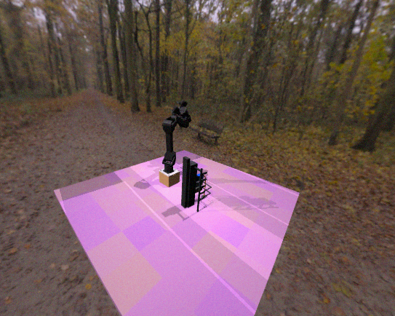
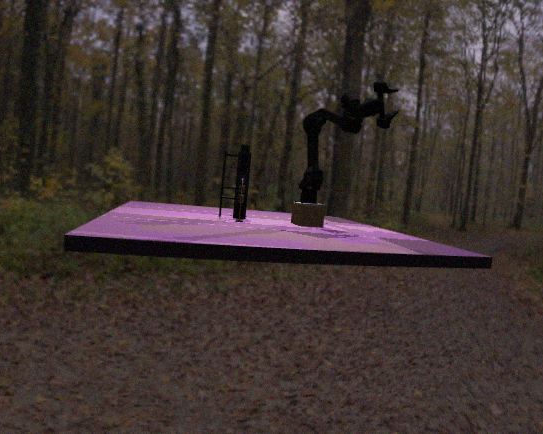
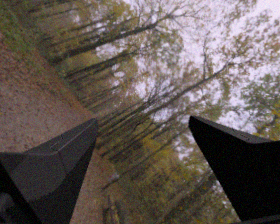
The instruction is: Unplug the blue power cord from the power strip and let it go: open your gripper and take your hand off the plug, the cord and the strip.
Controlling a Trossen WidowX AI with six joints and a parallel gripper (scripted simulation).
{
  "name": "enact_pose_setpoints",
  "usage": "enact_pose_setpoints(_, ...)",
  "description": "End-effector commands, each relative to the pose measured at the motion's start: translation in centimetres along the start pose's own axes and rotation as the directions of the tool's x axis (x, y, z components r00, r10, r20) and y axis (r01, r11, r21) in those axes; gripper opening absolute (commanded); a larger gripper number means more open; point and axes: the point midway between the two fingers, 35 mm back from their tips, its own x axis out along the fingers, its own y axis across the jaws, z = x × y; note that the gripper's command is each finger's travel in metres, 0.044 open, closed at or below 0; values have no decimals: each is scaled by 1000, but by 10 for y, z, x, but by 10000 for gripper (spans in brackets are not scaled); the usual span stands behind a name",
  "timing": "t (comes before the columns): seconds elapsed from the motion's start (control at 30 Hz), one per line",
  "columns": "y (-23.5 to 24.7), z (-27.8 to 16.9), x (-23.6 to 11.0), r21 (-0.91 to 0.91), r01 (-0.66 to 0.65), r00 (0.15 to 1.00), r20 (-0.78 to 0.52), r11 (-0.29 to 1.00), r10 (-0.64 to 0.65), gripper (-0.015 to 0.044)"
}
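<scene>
Gripper (image 2: 388, 104): fingers spread wide, pinching nothing, raised high and aimed away from the work, at trees only in the wrist view.
Power strip (image 1: 189, 182): upright on the pink table (image 1: 96, 218), beside a black rack (image 1: 204, 189).
Blue plug (image 1: 198, 175): seated about halfway up the strip, apparently not yet pulled.
Advice: swing round, descend, square jaws on plug, pull straight out.

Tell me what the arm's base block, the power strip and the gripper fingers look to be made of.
Base block: tan, matte, looks like wood or cardboard; too small to settle.
Power strip: black, dull, likely plastic, standing upright.
Fingers: black, smooth, faintly sheened flat facets, plastic or coated metal. The gripper is open, holding nothing.
</scene>
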Motion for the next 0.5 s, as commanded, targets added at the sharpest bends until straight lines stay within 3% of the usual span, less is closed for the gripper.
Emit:
enact_pose_setpoints(0.0,-1,-2,-1,1,3,1000,-8,1000,-3,374)
enact_pose_setpoints(0.27,-44,-83,-68,27,149,921,-368,988,-129,164)
enact_pose_setpoints(0.47,-72,-123,-135,56,295,780,-591,954,-207,160)
